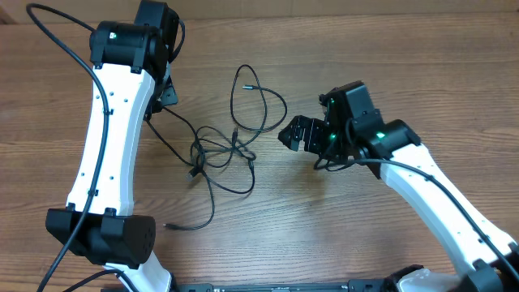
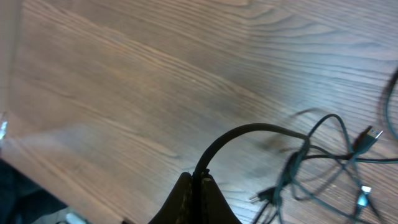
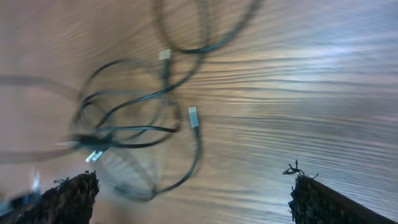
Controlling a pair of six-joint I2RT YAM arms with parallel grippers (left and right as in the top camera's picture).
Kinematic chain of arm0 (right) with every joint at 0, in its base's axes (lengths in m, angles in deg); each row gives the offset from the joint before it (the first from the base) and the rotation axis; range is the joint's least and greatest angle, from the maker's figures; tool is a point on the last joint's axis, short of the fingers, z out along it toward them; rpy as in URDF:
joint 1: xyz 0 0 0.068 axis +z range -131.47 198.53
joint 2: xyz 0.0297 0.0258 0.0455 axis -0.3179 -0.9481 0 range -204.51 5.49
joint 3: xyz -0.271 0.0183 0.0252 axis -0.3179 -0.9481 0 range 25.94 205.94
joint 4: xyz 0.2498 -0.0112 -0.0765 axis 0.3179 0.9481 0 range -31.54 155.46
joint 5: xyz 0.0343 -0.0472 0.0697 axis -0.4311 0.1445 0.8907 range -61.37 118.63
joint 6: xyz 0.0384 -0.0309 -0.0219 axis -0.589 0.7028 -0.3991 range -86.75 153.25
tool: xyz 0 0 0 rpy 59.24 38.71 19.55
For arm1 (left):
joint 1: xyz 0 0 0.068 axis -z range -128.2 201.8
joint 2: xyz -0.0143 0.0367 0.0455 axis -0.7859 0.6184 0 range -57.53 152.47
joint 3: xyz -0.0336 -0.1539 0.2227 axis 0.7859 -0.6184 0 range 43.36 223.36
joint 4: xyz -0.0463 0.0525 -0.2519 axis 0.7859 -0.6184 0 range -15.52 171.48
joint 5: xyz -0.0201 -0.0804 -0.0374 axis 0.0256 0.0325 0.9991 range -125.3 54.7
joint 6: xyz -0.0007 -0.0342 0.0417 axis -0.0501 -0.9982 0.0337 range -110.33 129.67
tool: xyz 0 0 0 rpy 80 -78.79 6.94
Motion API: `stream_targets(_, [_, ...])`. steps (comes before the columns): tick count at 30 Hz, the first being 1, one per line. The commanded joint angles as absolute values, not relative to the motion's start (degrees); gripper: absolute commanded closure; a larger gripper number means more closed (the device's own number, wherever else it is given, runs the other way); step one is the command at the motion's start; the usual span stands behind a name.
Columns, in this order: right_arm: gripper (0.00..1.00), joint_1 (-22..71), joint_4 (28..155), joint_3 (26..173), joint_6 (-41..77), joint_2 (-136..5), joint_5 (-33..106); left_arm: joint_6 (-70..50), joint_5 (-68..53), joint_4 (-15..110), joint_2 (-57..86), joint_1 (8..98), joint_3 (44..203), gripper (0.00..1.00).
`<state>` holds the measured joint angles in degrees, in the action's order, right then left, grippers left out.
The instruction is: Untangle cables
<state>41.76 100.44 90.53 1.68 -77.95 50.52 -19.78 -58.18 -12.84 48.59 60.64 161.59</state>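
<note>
Left end effector (image 2: 199, 179) is clenched on one strand of the thin black cables (image 1: 235, 148). Its wrist view shows the strand arcing out from between the shut fingers and running into the knot (image 1: 199, 149). It sits left of the knot, slightly to the far side. Right end effector (image 1: 293, 134) is released, jaws wide with nothing between them, hovering just right of the knot and clear of every strand.

Progress: early, by my read. Nothing is separated yet.
- The knot is one cluster mid-desk with several strands crossing; I can't count the cords.
- A big open loop (image 1: 261, 105) stands out from the knot on the far side.
- A long tail (image 1: 211, 199) runs from the knot toward the arm bases and ends in a small plug (image 1: 169, 226).
- A silvery plug (image 3: 193, 116) lies free at the knot's edge in the right wrist view. It's too blurred to tell whose end it is.
- Left to do: pull each cord out and lay them apart, so basically all of it.

Around: brown wood-grain desk (image 1: 381, 49), otherwise only the arms. The white left arm link (image 1: 109, 138) spans the desk left of the knot.

In the way:
- The held strand threads through the knot, so pulling could cinch it rather than free it.
- The loop lies close to the right end effector's path to the knot.
</note>
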Motion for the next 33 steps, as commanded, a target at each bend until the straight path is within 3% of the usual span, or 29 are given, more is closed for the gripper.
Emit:
stream_targets(1, [0.0, 41.41, 100.11, 92.35, 9.63, -75.42, 59.48, -16.26, -52.06, -11.36, 46.28, 60.36, 163.23, 0.96])
stream_targets(10, [0.0, 45.89, 100.0, 92.15, 14.29, -75.64, 64.75, -4.41, -16.43, -1.78, 46.28, 60.36, 163.25, 0.96])
stream_targets(18, [0.0, 48.8, 99.78, 91.82, 13.35, -75.75, 57.69, 2.28, 15.15, 5.82, 45.95, 60.34, 165.35, 0.96])
stream_targets(22, [0.05, 48.84, 99.7, 91.78, 13.07, -75.75, 54.95, 2.17, 20.25, 7.22, 45.73, 60.34, 171.58, 0.96])
stream_targets(26, [0.18, 48.84, 99.63, 91.78, 11.51, -75.75, 51.09, -1.53, 20.23, 7.16, 45.73, 60.34, 180.17, 0.96])
stream_targets(33, [0.22, 48.84, 98.95, 91.78, 9.04, -75.75, 47.06, -5.22, 20.18, 4.82, 45.71, 60.34, 188.76, 0.96])
